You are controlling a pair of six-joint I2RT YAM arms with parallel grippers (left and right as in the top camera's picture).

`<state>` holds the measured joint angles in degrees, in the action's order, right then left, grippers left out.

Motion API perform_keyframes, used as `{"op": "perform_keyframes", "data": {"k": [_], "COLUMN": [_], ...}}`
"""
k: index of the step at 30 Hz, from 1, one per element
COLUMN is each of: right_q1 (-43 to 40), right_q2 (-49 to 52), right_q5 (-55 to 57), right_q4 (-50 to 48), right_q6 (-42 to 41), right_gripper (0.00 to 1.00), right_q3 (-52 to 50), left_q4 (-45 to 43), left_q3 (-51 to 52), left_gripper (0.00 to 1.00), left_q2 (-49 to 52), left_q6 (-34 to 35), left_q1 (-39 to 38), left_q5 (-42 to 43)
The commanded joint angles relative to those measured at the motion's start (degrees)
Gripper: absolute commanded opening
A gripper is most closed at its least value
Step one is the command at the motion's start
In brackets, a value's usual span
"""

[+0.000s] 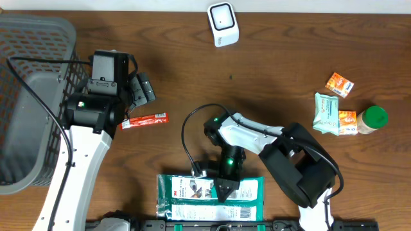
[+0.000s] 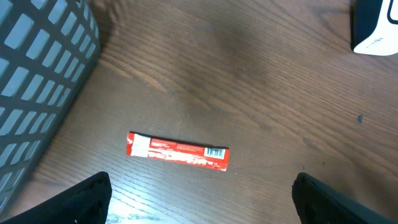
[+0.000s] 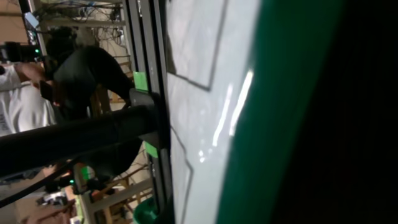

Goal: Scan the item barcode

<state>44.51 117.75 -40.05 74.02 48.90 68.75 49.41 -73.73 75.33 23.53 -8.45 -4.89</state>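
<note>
- Near the worktop's [image 1: 276,58] front edge lies the pack [image 1: 186,196], green and white, flat, label side up; it reads as the item to be scanned.
- Right end effector [image 1: 225,186]: lowered onto the middle of the pack. Its jaws are closed tight, apparently pinching the thin film, which would explain so narrow a closure. The contact itself is hidden under the arm.
- Right wrist view: the pack's glossy face fills most of the frame at a steep angle. This fits a camera pressed close to the item. No fingers can be made out there.
- Scanner [image 1: 223,24]: a white unit at the far edge, well apart from the pack. The item must presumably be lifted and carried across the worktop, barcode turned toward the scanner's window.
- Left end effector [image 1: 138,90]: jaws spread wide and holding nothing, poised above a red sachet [image 1: 144,120] beside the basket [image 1: 38,32]. This posture suggests it waits clear of the right arm's path.
- Risk, as a judgement: a limp pack held by its middle may sag or fold, hiding the barcode from the scanner.
- Other goods sit at the right edge, well apart and untouched.
</note>
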Motion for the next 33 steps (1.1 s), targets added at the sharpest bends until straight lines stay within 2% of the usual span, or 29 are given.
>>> {"op": "perform_keyframes", "data": {"k": [1, 8, 17, 27, 33], "right_q1": [-1.3, -5.0, -8.3, -9.2, -12.9], "right_q2": [0.0, -0.1, -0.1, -0.1, -0.4], "right_q5": [-0.3, -0.3, -1.2, -3.5, -3.1], "right_q4": [1.4, -0.7, -11.7, -11.4, -6.2], "right_q6": [-2.2, -5.8, -25.3, -23.5, -23.8], "right_gripper": [0.01, 0.01, 0.01, 0.01, 0.01], "right_q3": [3.2, 5.4, 5.4, 5.6, 9.5], "left_q4": [0.0, 0.0, 0.0, 0.0, 0.0], "left_q3": [-0.7, -0.7, -0.7, -0.7, -0.7], "left_gripper": [0.93, 0.93, 0.93, 0.93, 0.93], "left_q2": [-0.1, -0.1, -0.1, -0.1, -0.1], "left_q6": [-0.7, -0.7, -0.7, -0.7, -0.7], "left_q1": [0.1, 0.1, 0.1, 0.1, 0.1], "left_q5": [-0.7, -0.7, -0.7, -0.7, -0.7]}}
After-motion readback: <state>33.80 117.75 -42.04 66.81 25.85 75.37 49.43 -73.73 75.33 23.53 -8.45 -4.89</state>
